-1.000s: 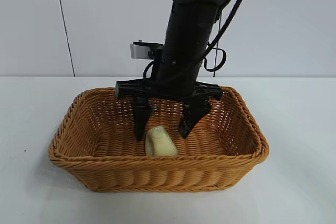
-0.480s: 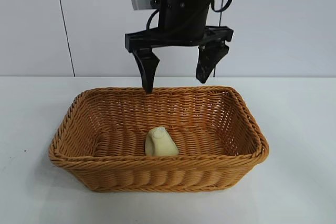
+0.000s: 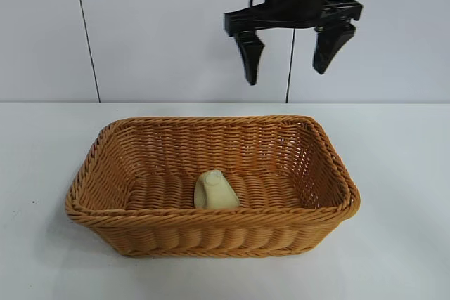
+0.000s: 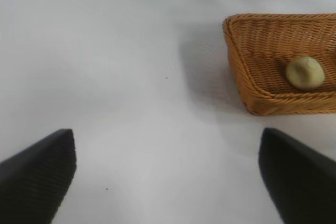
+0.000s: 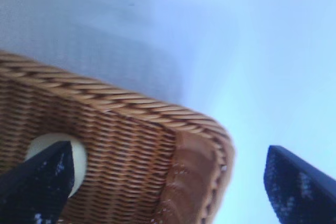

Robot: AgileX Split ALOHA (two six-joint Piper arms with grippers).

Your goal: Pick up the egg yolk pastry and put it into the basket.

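The right claw point(image 3: 292, 53) hangs high above the basket point(image 3: 211, 233), pointing down, fingers spread wide and empty; the egg yolk pastry point(image 3: 214, 191) lies inside; the left claw point(image 4: 168, 174), equally splayed, hovers over the bench point(image 4: 115, 77).

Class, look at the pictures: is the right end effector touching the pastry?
Apart. In the exterior view the right end effector hangs open well above the basket, while the pastry lies on the basket floor, with clear space between them.

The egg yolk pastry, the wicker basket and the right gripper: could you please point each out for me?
egg yolk pastry point(image 3: 214, 191), exterior view, middle of its dome.
wicker basket point(image 3: 211, 217), exterior view, near braided rim.
right gripper point(image 3: 292, 60), exterior view, midway between its open fingertips.
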